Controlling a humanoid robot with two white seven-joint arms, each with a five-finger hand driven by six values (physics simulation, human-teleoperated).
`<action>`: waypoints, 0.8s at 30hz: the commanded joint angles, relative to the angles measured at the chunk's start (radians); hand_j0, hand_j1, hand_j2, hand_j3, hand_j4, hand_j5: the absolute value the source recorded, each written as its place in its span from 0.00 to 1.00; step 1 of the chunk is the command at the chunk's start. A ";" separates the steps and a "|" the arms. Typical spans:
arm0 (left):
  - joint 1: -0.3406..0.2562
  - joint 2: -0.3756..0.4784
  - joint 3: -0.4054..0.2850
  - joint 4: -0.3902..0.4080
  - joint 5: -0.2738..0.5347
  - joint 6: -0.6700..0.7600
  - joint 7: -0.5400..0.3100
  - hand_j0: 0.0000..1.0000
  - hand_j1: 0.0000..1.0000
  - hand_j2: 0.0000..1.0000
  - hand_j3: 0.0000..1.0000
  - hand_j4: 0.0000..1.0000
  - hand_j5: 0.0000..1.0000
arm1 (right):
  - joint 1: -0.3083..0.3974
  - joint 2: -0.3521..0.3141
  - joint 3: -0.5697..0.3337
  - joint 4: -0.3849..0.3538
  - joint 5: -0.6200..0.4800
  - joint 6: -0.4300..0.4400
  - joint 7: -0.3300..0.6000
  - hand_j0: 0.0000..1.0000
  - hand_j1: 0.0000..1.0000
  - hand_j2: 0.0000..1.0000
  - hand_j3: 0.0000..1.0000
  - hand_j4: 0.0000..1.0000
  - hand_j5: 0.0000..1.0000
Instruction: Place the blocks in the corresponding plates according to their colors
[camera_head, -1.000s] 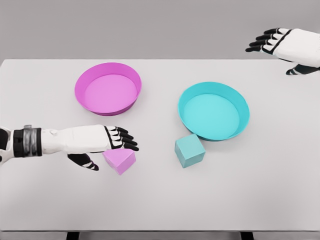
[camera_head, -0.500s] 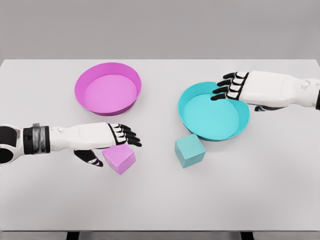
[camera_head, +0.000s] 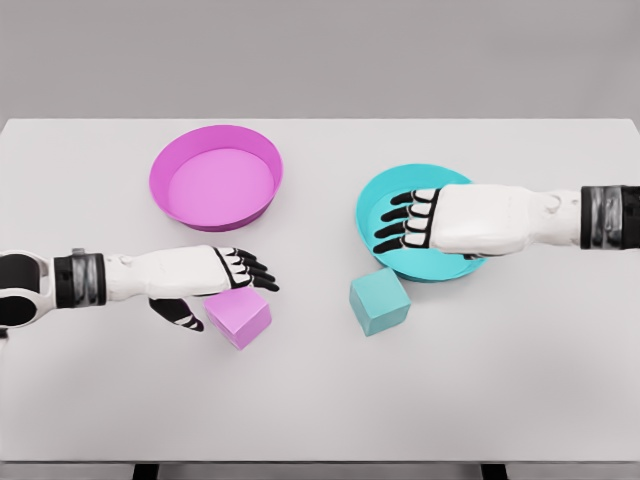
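Note:
A pink block (camera_head: 239, 316) lies on the white table (camera_head: 320, 390) near the front left. My left hand (camera_head: 222, 283) hovers just over its upper left side, fingers spread, thumb low beside the block, holding nothing. A teal block (camera_head: 379, 300) sits in front of the teal plate (camera_head: 375, 199). My right hand (camera_head: 408, 224) reaches in from the right above that plate, fingers extended and open, just behind the teal block. The pink plate (camera_head: 216, 177) stands behind the left hand, with nothing in it.
The table's front edge (camera_head: 320, 461) runs along the bottom of the view.
My right hand has swept down and left from the far right corner to above the teal plate. My left hand has edged slightly closer over the pink block. Both blocks stayed put.

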 joint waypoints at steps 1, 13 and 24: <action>0.000 -0.007 -0.001 0.001 -0.003 0.002 0.000 1.00 1.00 1.00 1.00 1.00 1.00 | 0.000 0.023 0.027 -0.002 -0.005 0.001 -0.002 1.00 1.00 1.00 1.00 1.00 1.00; 0.000 -0.019 -0.017 0.007 -0.024 0.002 0.000 1.00 1.00 1.00 1.00 1.00 1.00 | -0.025 0.064 0.098 -0.002 -0.005 0.001 0.003 1.00 1.00 1.00 1.00 1.00 1.00; 0.000 -0.017 -0.018 0.007 -0.027 0.002 -0.001 0.75 0.75 0.75 0.75 0.75 0.75 | -0.023 0.105 0.121 0.015 0.002 0.001 0.010 1.00 1.00 1.00 1.00 1.00 1.00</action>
